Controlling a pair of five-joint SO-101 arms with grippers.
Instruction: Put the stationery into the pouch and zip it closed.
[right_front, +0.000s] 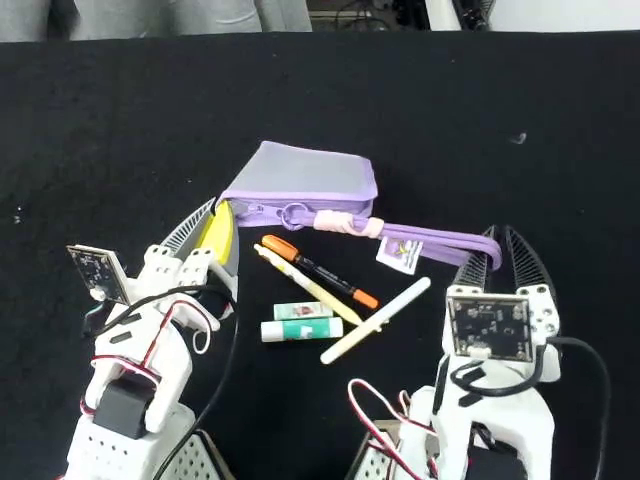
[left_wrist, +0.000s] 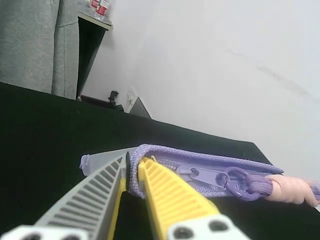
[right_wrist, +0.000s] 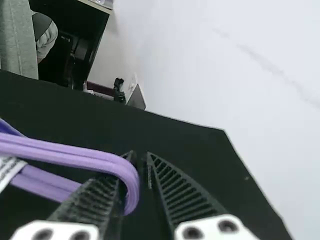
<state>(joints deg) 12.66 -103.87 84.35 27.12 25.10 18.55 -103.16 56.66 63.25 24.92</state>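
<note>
A lavender pouch (right_front: 300, 180) hangs above the middle of the black tabletop (right_front: 520, 110), held at both ends. At its corner nearest the left arm, the left tool (right_front: 218, 222) is pressed together on the fabric; in the left wrist view the pouch's edge is pinched between a grey finger (left_wrist: 95, 195) and a yellow finger (left_wrist: 165, 195). A metal ring (right_front: 293, 215) hangs at the pouch's near edge, and beside it a pale pink piece (right_front: 352, 223) sits where the purple strap (right_front: 440, 240) begins. The strap runs above the tabletop to the right tool (right_front: 502, 245), whose black fingers (right_wrist: 175, 185) pinch its looped end. A small white tag (right_front: 400, 255) lies against the strap partway along.

The stationery lies outside the pouch, on the tabletop between the two arms. An orange-capped marker (right_front: 322, 272) lies nearest the pouch, with a pale yellow pen (right_front: 305, 283) angled just beside it. A long white pen (right_front: 378, 318) crosses the yellow pen's far tip. Two green-and-white pieces lie side by side close to the yellow pen — a short one (right_front: 303, 311) and a longer stick (right_front: 300, 329).
</note>
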